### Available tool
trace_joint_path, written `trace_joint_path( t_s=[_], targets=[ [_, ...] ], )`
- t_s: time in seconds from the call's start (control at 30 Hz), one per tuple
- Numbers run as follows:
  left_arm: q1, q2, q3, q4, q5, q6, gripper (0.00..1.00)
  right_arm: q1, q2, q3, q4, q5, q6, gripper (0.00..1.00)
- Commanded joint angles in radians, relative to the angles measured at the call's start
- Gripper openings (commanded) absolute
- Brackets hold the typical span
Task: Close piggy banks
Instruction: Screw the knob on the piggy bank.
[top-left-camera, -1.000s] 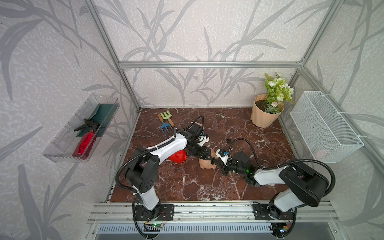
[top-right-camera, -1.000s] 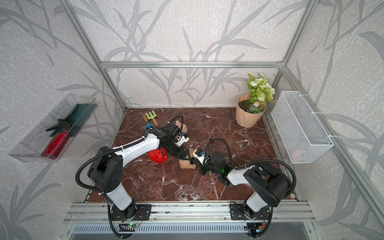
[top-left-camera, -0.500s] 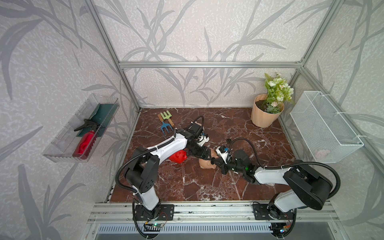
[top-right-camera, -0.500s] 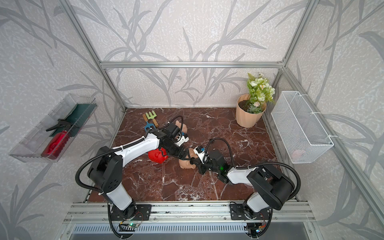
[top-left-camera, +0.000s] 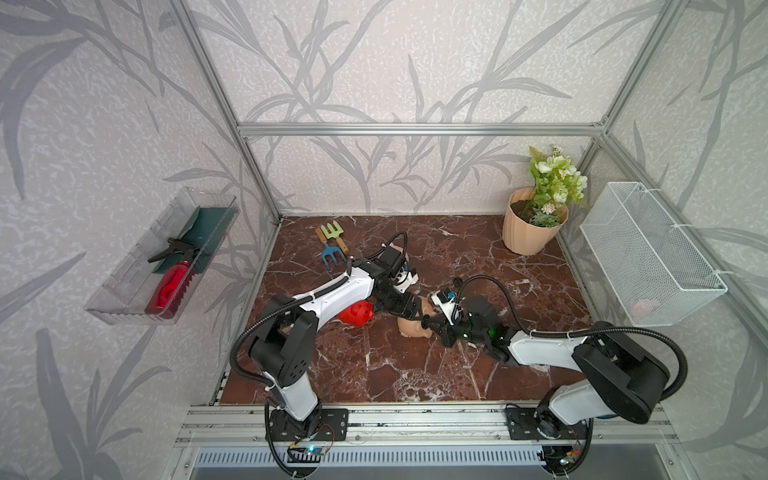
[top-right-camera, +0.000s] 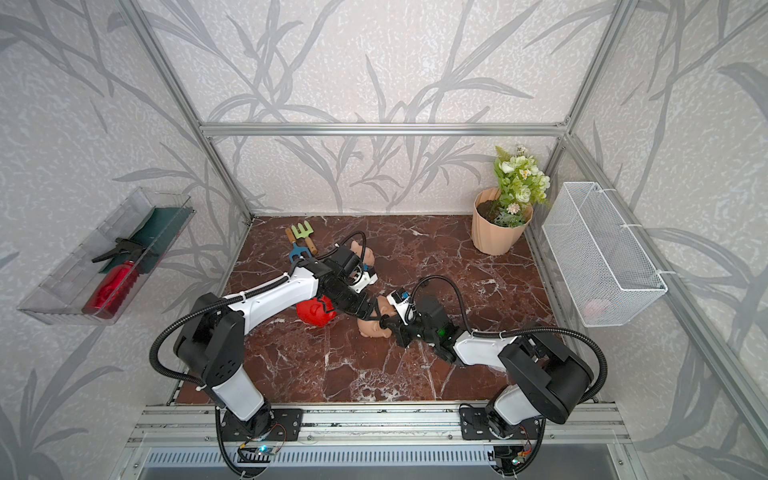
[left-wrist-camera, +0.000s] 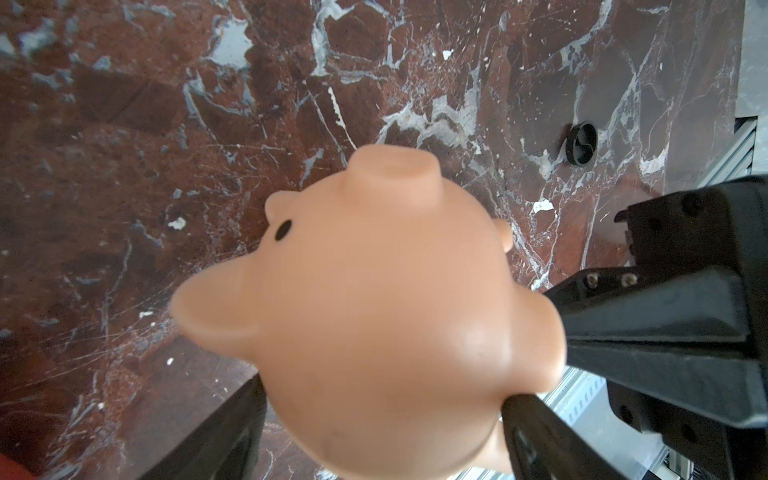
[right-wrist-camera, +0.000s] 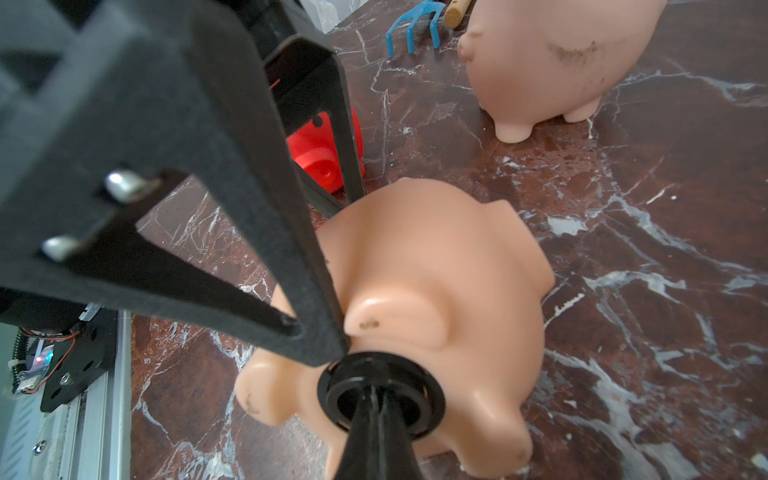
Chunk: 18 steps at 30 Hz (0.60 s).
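The left hand (top-left-camera: 406, 308) grips the pig (right-wrist-camera: 436, 257) on its side mid-worktop (top-left-camera: 374, 365). The right hand (right-wrist-camera: 374, 415), pinched shut on the plug (right-wrist-camera: 328, 390), holds it at the belly. A crooked push may jam the plug, or the pig may slip out.

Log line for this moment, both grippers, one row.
left gripper shut on tipped peach piggy bank | right gripper shut on black plug at its belly | red piggy bank beside, ungripped

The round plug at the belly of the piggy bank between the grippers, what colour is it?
Black; the plug shows best in the right wrist view.
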Motion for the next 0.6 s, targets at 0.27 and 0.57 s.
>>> trace_joint_path(
  t_s=[0.27, 0.57],
  targets=[
    [-0.018, -0.006, -0.014, 0.013, 0.040, 0.003, 0.86, 0.012, -0.007, 0.126, -0.198, -0.129, -0.245, 0.00],
    [-0.018, -0.001, -0.019, 0.018, 0.042, 0.003, 0.86, 0.011, 0.008, 0.132, -0.233, -0.113, -0.302, 0.00]
  ],
)
